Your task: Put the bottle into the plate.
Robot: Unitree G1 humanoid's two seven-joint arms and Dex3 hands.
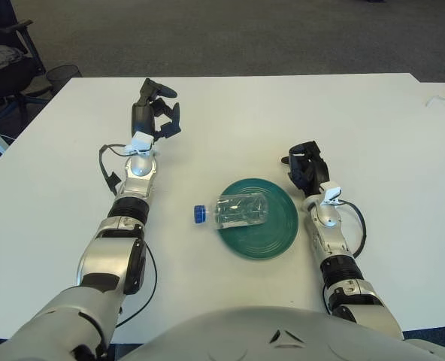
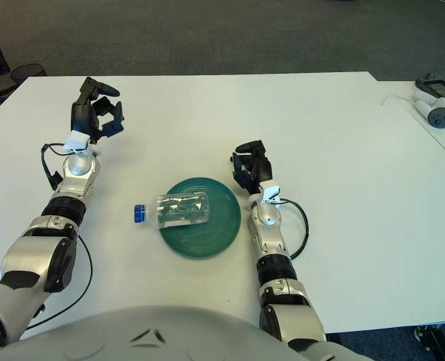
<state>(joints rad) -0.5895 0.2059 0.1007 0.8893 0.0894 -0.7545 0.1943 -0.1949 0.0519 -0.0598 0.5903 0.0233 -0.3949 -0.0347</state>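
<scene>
Bottle (image 1: 239,210): clear plastic, blue cap, lying on its side at centre of frame. Body over left part of plate, cap end jutting past the rim toward the left; held by nothing.

Plate (image 1: 273,235): round, dark green, on table just below centre of frame.

Left hand (image 1: 154,116): upper left of frame, well apart from bottle and plate. Raised at the end of an outstretched forearm, fingers nearly closed, holding nothing.

Right hand (image 1: 306,167): just right of plate, near its upper right rim. Fingers curled in, holding nothing; contact with plate not discernible.

Table (image 1: 373,135): white, filling most of frame.

Controller (image 2: 437,92): with white cable, far upper right edge of right eye view.

Chair (image 1: 4,60): dark, upper left corner, beyond table.
</scene>
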